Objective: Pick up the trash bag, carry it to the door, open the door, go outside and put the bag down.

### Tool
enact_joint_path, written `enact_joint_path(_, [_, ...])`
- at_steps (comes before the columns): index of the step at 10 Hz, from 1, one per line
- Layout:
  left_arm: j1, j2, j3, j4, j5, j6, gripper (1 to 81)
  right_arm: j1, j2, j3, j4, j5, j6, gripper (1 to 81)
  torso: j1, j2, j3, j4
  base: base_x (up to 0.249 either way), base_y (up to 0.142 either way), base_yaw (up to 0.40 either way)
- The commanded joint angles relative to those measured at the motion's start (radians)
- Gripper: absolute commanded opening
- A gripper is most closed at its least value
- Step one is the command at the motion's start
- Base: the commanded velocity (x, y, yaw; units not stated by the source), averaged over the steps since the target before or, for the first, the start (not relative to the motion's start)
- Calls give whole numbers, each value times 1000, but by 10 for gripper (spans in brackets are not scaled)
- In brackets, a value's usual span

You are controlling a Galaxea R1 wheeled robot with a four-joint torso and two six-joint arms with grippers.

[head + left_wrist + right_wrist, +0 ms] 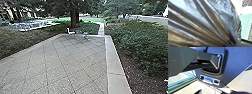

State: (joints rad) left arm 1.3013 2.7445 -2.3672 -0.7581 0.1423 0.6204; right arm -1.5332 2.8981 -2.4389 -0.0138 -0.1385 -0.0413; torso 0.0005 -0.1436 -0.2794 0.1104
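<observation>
Large in the left wrist view, the trash bag (205, 21) is dark and shiny, with long folds drawn together into a narrow neck. My left gripper (231, 44) is shut on that gathered neck, and the bag's body spreads away from it. Paved ground (65, 65) of square slabs stretches out in front of me in the head view.
A pale stone border (114, 60) runs along the paving's right side, beside dark soil and dense bushes (142, 45). More shrubs (17, 41) line the left. At the far end are a white chair (70, 32), a tree trunk (74, 17) and a narrow path (101, 28).
</observation>
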Motion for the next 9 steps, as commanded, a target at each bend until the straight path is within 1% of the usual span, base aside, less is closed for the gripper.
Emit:
enact_joint_path(1, [-196, -94, 3, -135, 150, -2, 10, 32, -3, -18, 3, -62, -5, 811, 0, 0, -89, 0, 0, 0, 0])
enact_joint_path(2, [-239, -100, -6, -148, 174, -2, 10, 32, 0, -23, 3, -62, -5, 811, 0, 0, -125, 0, 0, 0, 0])
enact_joint_path(3, [-273, -101, -37, -172, 227, -2, 10, 30, 5, -32, 3, -62, -5, 811, 0, 0, -155, 0, 0, 0, 0])
enact_joint_path(4, [-306, -94, -63, -178, 253, -2, 10, 32, 8, -38, 3, -61, -5, 811, 0, 1, -194, 0, 0, 0, 0])
enact_joint_path(5, [-334, -81, -99, -182, 278, -2, 10, 32, 9, -41, 5, -61, -5, 811, 1, 1, -216, 0, 0, 0, 0])
enact_joint_path(6, [-366, -71, -133, -187, 292, -2, 10, 33, 11, -43, 3, -62, -5, 811, 1, 1, -171, 0, 0, 0, 0])
enact_joint_path(7, [-403, -61, -165, -191, 319, -2, 10, 35, 12, -44, 2, -62, -5, 811, 1, 1, -196, 0, 0, 0, 0])
enact_joint_path(9, [-474, -35, -245, -210, 387, -2, 10, 32, 19, -47, 0, -61, -5, 811, 1, 2, -211, 0, 0, 0, 0])
